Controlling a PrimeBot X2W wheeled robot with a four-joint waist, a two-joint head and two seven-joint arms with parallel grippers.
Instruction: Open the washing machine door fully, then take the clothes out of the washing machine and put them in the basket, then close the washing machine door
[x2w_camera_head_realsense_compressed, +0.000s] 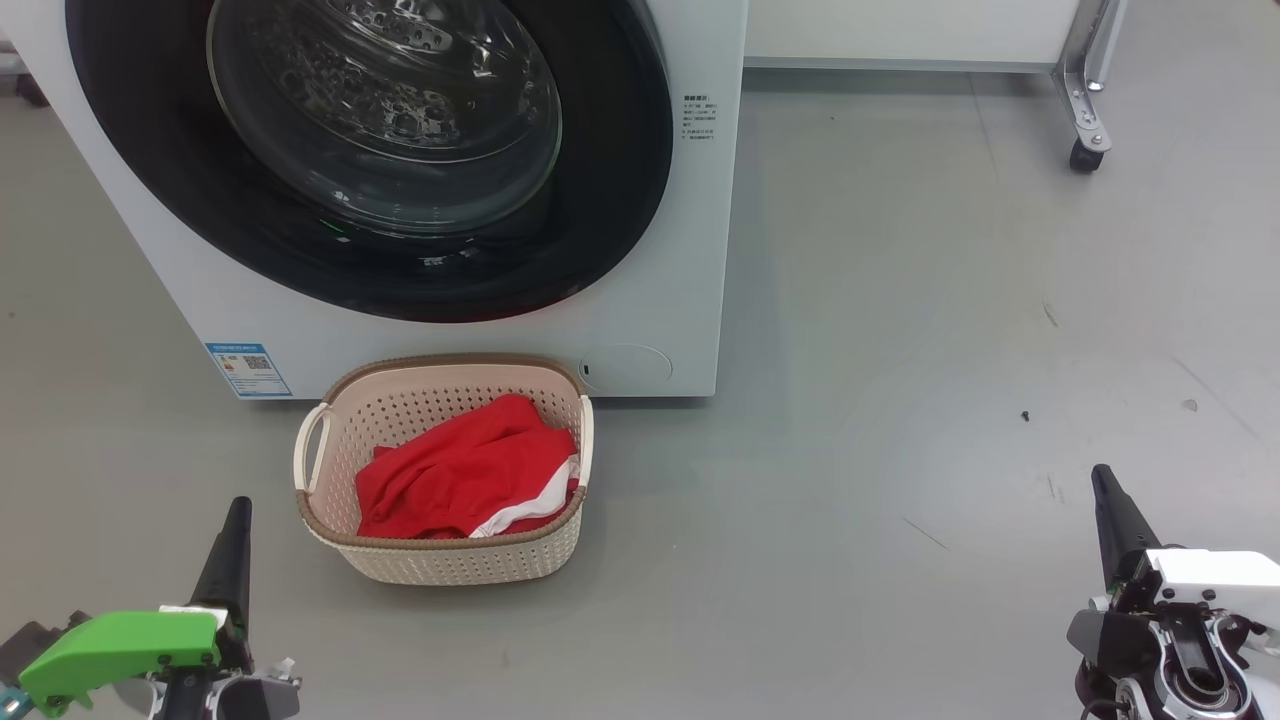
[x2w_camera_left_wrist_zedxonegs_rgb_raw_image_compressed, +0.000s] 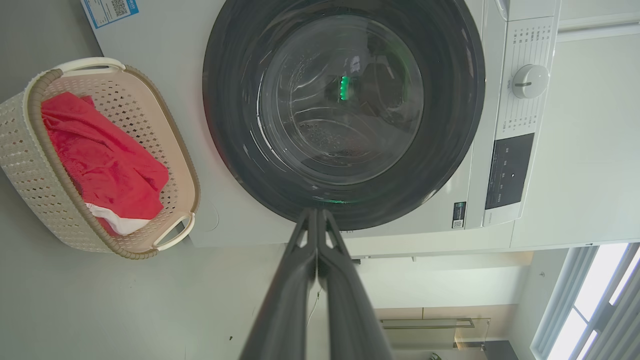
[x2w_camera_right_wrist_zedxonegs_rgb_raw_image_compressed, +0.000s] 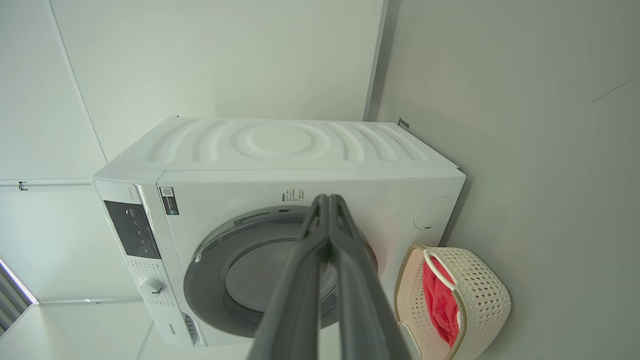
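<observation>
1. Washing machine (x2w_camera_head_realsense_compressed: 690, 300), a big white front-loading box, stands on the grey floor (x2w_camera_head_realsense_compressed: 900, 350) straight ahead of the robot, to the left of centre.
2. Its washing machine door (x2w_camera_head_realsense_compressed: 620, 180), large and round with a glossy black rim around a bulging clear glass bowl, lies flat against the front, shut. The steel drum (x2w_camera_left_wrist_zedxonegs_rgb_raw_image_compressed: 340, 140) behind the glass looks bare of cloth.
3. A small cream perforated plastic basket (x2w_camera_head_realsense_compressed: 450, 565) with a brown woven-look rim sits on the floor just in front of the machine, below the door, its long axis running along the machine's front.
4. The bright red clothes (x2w_camera_head_realsense_compressed: 450, 470) with white trim lie heaped inside the basket.
5. The left hand (x2w_camera_head_realsense_compressed: 238, 512) is held up at about door height with its dark fingers (x2w_camera_head_realsense_compressed: 230, 560) pressed together, holding nothing. The basket lies near it, ahead and slightly to its right. The right hand (x2w_camera_head_realsense_compressed: 1103, 480) is likewise pinched closed and empty, well apart from the basket over bare floor.
6. To my eye the job is done. If the door wanted a last push, it lies ahead of both hands, at about their height, with the left one nearer.
</observation>
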